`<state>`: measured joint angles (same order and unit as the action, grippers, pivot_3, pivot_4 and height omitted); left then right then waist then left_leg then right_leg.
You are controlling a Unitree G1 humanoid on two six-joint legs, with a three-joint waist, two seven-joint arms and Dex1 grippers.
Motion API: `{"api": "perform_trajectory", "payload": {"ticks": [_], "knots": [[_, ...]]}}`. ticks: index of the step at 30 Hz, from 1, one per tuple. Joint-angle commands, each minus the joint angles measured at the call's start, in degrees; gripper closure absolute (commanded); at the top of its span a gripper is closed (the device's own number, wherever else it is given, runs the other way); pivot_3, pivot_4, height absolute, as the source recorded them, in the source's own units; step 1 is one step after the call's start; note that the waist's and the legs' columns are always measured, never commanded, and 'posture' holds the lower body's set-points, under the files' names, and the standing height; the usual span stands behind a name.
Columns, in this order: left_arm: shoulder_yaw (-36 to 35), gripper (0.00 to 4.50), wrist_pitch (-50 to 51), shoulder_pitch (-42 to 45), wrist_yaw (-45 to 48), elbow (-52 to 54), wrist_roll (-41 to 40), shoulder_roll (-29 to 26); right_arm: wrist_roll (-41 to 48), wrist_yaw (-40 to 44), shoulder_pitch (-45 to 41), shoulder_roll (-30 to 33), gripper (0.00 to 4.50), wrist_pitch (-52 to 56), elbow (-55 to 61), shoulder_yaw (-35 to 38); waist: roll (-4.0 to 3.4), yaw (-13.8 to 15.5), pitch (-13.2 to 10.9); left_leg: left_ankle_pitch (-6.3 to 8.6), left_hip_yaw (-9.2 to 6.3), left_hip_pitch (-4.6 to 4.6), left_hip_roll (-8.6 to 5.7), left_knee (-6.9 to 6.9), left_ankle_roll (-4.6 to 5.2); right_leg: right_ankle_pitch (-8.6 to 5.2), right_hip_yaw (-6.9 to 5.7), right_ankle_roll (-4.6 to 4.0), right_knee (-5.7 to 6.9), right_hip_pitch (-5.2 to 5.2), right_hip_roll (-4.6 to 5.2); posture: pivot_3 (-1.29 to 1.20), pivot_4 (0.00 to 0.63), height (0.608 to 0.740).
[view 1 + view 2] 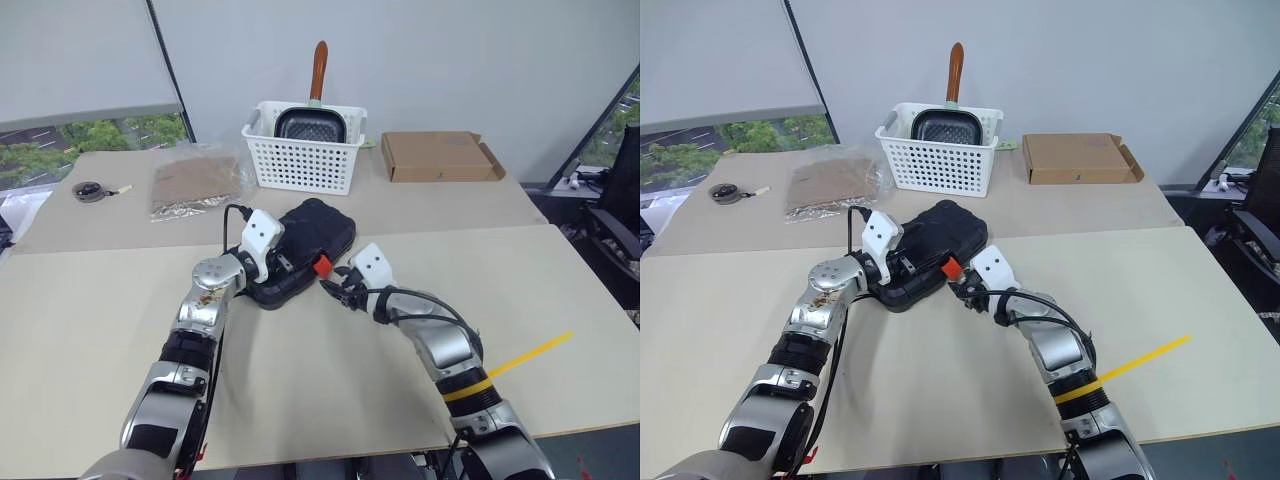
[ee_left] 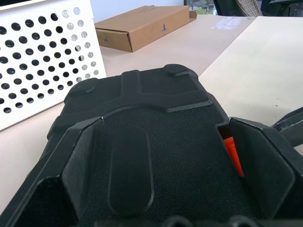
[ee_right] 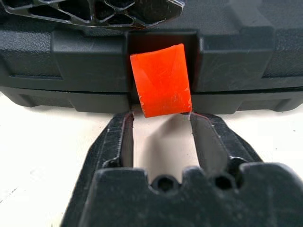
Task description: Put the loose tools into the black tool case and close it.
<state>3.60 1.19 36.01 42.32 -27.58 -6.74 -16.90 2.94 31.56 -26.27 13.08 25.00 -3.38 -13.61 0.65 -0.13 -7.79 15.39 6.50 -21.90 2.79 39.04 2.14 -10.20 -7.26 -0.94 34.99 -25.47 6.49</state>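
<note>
Black tool case [image 1: 300, 250] lies shut at frame centre on the surface [image 1: 330, 370], long axis running lower left to upper right. No readable writing on it. Orange latch [image 3: 162, 80] faces lower right. Left hand [image 1: 268, 262] spread wide across the case's near end. Right hand [image 3: 161, 127] partly open, fingertips [image 3: 124, 124] at the latch's lower edge, holding nothing.

No readable text

The cardboard box [image 1: 441, 157], at about one o'clock on the worktop [image 1: 330, 380], carries one small dark mark, too small for reading.
</note>
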Motion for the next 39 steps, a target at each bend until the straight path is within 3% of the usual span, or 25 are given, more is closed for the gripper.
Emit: {"api": "perform_trajectory", "payload": {"ticks": [1, 4, 5, 6, 10, 28, 35, 39], "knots": [[1.63, 0.00, 2.02, -3.87, -0.24, -7.16, 2.31, -0.42, 0.56, 1.53, 0.63, 1.63, 2.48, 0.82, 4.26, 0.27, -0.01, 0.02, 0.01, 0.00, 0.00, 0.01, 0.00, -0.01, 0.00, 0.00, 0.00, 0.00, 0.00, 0.00, 0.00, 0.00, 0.150, 0.700], [0.81, 0.00, 2.63, -3.68, -0.81, -7.51, 1.61, -0.05, 0.80, 1.24, 0.72, 2.14, 2.48, 0.97, 5.39, 1.06, -0.03, 0.03, 0.02, 0.00, 0.00, 0.04, 0.00, -0.03, 0.00, 0.00, 0.00, 0.00, -0.02, 0.02, 0.01, 0.00, 0.150, 0.700], [0.51, 0.00, 2.88, -3.63, -0.92, -7.61, 1.32, 0.08, 0.86, 0.86, 0.55, 2.01, 2.98, 0.87, 5.57, 1.32, -0.03, 0.00, 0.02, 0.00, 0.00, 0.05, 0.00, -0.04, -0.01, 0.00, 0.00, 0.00, -0.03, 0.02, 0.02, 0.00, 0.150, 0.700], [0.15, 0.00, 3.23, -3.55, -0.96, -7.75, 0.96, 0.19, 0.88, 0.71, 0.15, 1.83, 3.14, 0.95, 5.62, 1.36, -0.04, 0.00, 0.03, 0.00, 0.00, 0.05, 0.00, -0.04, -0.01, -0.01, 0.00, 0.00, -0.02, 0.02, 0.02, 0.00, 0.150, 0.700], [-0.25, 0.00, 3.52, -3.17, -0.82, -8.38, 0.89, 0.15, 0.14, 0.30, -1.54, 0.74, 4.48, 0.06, 2.75, 0.67, -0.06, -0.06, 0.03, 0.03, -0.01, 0.11, 0.02, -0.08, -0.07, 0.00, -0.03, 0.01, -0.02, 0.01, 0.03, 0.00, 0.150, 0.700], [-0.64, 0.00, 3.03, -3.05, -0.94, -8.99, 1.20, 0.34, -1.55, 0.71, -8.58, -4.29, 4.48, -5.04, -8.34, -0.17, -0.07, -0.78, 0.02, 0.03, -0.02, 0.30, 0.10, -0.15, -0.12, 0.01, -0.28, 0.03, -0.03, 0.00, 0.10, 0.00, 0.150, 0.700], [-0.70, 0.00, 3.07, -3.31, -1.17, -8.79, 1.06, 0.56, -1.70, 1.00, -8.24, -4.35, 4.48, -5.53, -8.59, -0.24, -0.08, -0.76, 0.02, 0.04, -0.02, 0.38, 0.13, -0.21, -0.14, 0.01, -0.47, 0.03, -0.03, -0.01, 0.17, 0.00, 0.150, 0.700], [-3.60, 0.00, 1.96, -4.45, -0.22, -4.67, -1.84, -0.51, 0.74, 4.69, -4.76, -1.23, 4.48, -5.15, -3.60, 1.18, -0.11, -0.76, 0.00, 0.04, -0.02, 0.35, 0.13, -0.23, -0.15, 0.01, -0.49, 0.03, -0.04, -0.04, 0.21, 0.00, 0.150, 0.700]]}}
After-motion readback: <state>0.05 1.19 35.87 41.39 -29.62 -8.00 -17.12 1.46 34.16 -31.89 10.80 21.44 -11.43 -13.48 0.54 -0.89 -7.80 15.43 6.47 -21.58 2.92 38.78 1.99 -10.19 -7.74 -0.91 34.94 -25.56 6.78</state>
